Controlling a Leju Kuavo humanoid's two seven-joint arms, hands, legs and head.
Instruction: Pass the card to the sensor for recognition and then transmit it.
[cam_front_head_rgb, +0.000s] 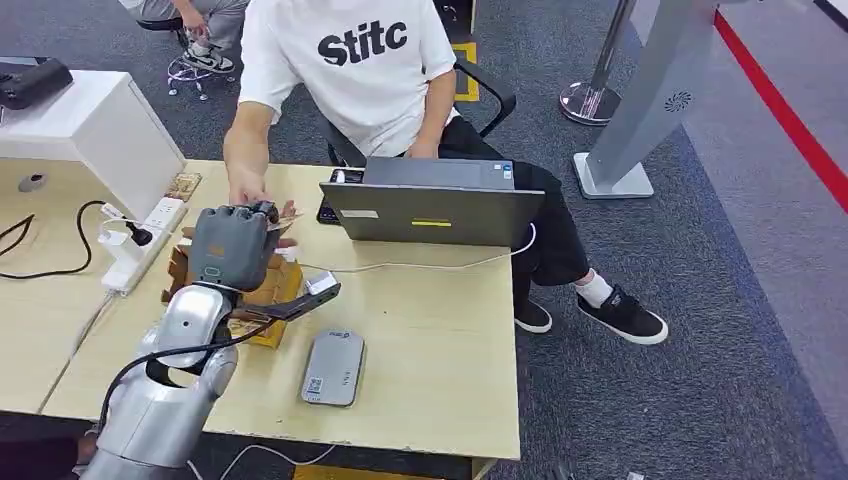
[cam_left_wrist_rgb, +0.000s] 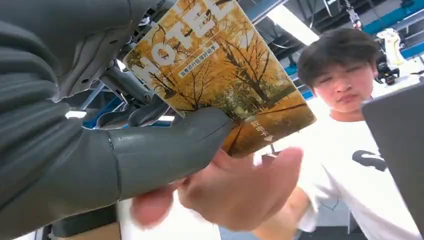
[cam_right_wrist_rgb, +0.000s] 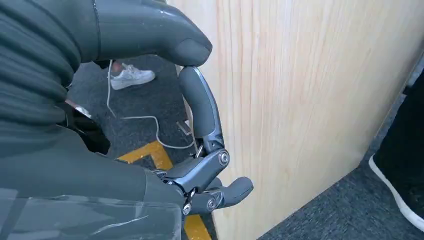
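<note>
The left hand (cam_left_wrist_rgb: 100, 150) grips the card (cam_left_wrist_rgb: 220, 75) between its thick thumb and its darker fingers, and holds it out over the far left part of the table (cam_front_head_rgb: 440, 330), just in front of the seated person (cam_front_head_rgb: 350, 70); the person's hand (cam_left_wrist_rgb: 235, 190) is right under the card and seems to touch it or nearly so, but that hand is blurred and I cannot tell if it already holds the card. The danger, as I judge it, is in the handover; if the robot lets go before the person has a firm hold, the card can fall on the table or into the cardboard box (cam_front_head_rgb: 270, 290) under the arm; if the robot holds too long while the person pulls, the card can bend or slip sideways. The right hand (cam_right_wrist_rgb: 200, 150) hangs beside a wooden panel (cam_right_wrist_rgb: 310, 100), low near the floor, its fingers curled in with nothing in them. Near the table's front edge lies a grey sensor (cam_front_head_rgb: 334, 368), well apart from the card now. Further back an open laptop (cam_front_head_rgb: 432, 205) stands just beside the handover place, and its cable (cam_front_head_rgb: 420, 265) runs across the table; on the left a power strip (cam_front_head_rgb: 140, 245) lies with a plug in it. None of these blocks the card's way.
</note>
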